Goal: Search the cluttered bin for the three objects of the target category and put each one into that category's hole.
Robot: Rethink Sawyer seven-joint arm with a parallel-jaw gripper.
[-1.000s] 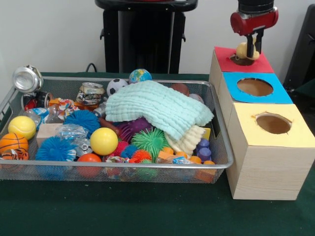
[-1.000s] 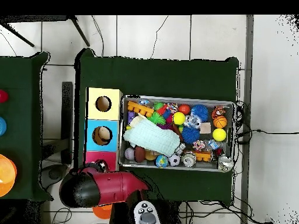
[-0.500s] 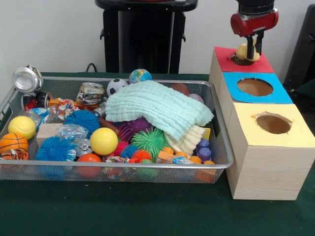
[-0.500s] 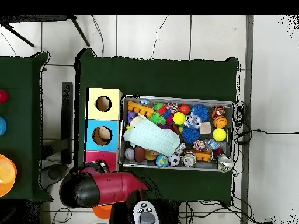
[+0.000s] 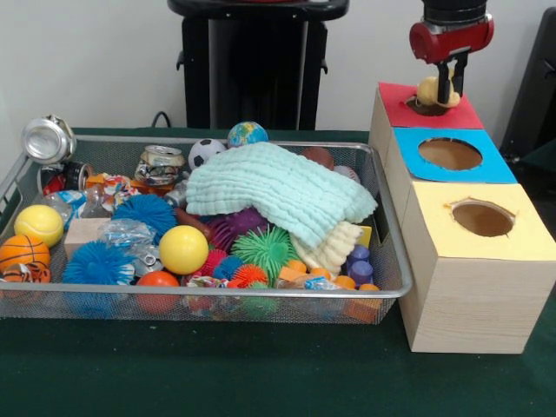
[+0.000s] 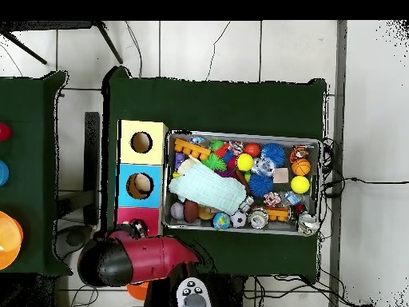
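My gripper hangs just above the hole in the red box top, at the far end of the wooden box row. Its fingers look shut on a small pale yellow object that sits right over the hole's rim. In the overhead view the red arm covers most of the red section, and the gripper's tips are hard to make out. The wire bin is full of balls, spiky toys, cans and blocks, with a mint towel lying over the middle.
The blue section's hole and the yellow section's hole lie nearer the camera. A crushed silver can rests on the bin's far left corner. Green cloth covers the table.
The gripper has shifted very slightly to the right over the red hole, the pale yellow object still at its fingers. The bin's contents have not moved.
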